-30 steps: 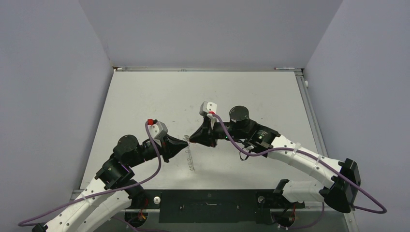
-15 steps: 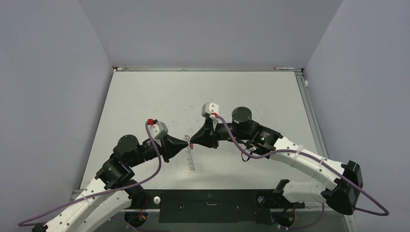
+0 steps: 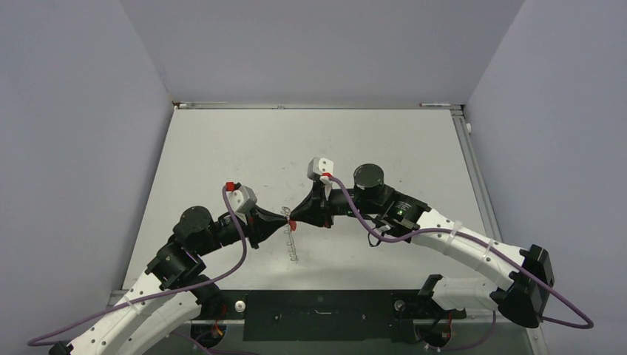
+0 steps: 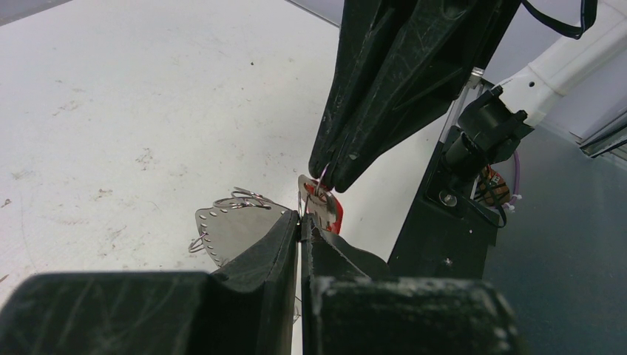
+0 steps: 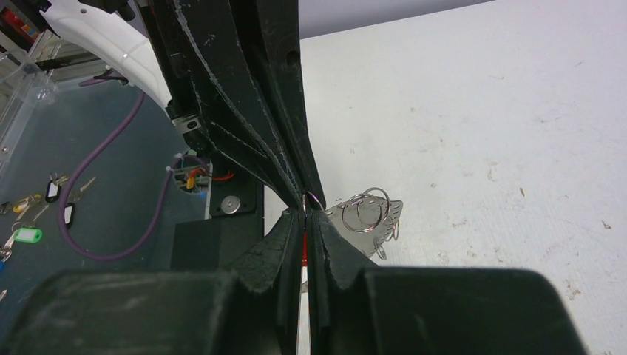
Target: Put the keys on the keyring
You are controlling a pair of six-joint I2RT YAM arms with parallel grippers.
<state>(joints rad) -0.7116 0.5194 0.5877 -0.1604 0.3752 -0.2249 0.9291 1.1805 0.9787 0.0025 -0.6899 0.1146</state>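
Note:
My two grippers meet tip to tip over the table's near middle. My left gripper is shut on the keyring, a flat silvery piece with holes and small wire rings along its rim. It hangs below the fingers in the top view and also shows in the right wrist view. My right gripper is shut on the key, whose red head touches the keyring's edge right at the left fingertips. A red sliver of the key shows between the right fingers.
The white table has pale grey walls on three sides. A black mount plate runs along the near edge. Spare keys with tags lie off the table, low in the right wrist view.
My right gripper has hardly moved, keeping the red key up against the left gripper's tips. The left gripper has hardly moved.

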